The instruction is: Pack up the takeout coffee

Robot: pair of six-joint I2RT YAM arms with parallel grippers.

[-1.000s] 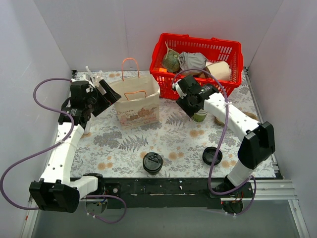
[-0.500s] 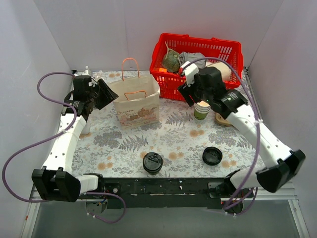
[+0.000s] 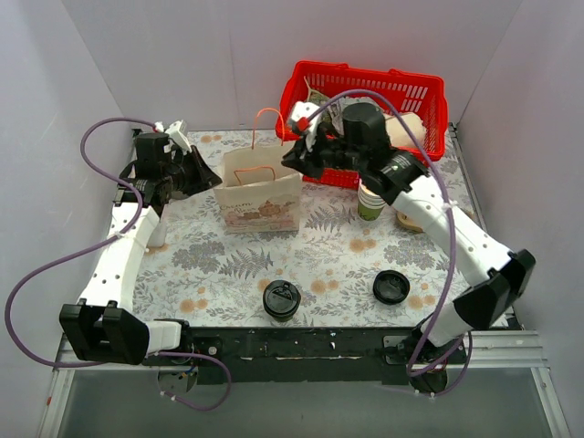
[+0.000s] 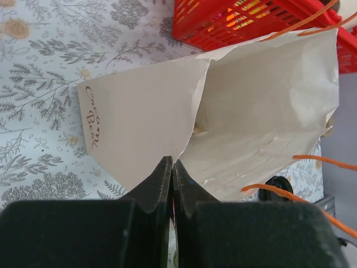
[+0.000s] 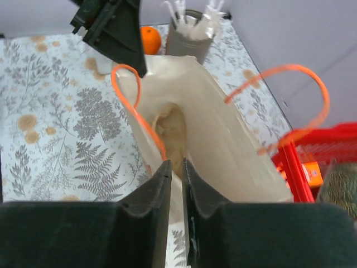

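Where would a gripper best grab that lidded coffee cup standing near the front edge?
Around the wall of the takeout coffee, just below its black dome lid, from the side. It stands upright with room around it; pinching the lid alone might pop it off.

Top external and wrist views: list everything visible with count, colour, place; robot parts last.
paper bag: one, cream with orange handles, back centre
takeout coffee: one, black lid, near edge, centre
loose lid: one, black, near edge, right of the coffee
cup stack: one, cream and green, in front of the basket
basket: one, red, back right, with goods inside
orange: one, orange, back left
utensil holder: one, grey, beside the orange
left gripper: one, black, shut on the bag's left edge
right gripper: one, black, nearly shut above the bag's right rim
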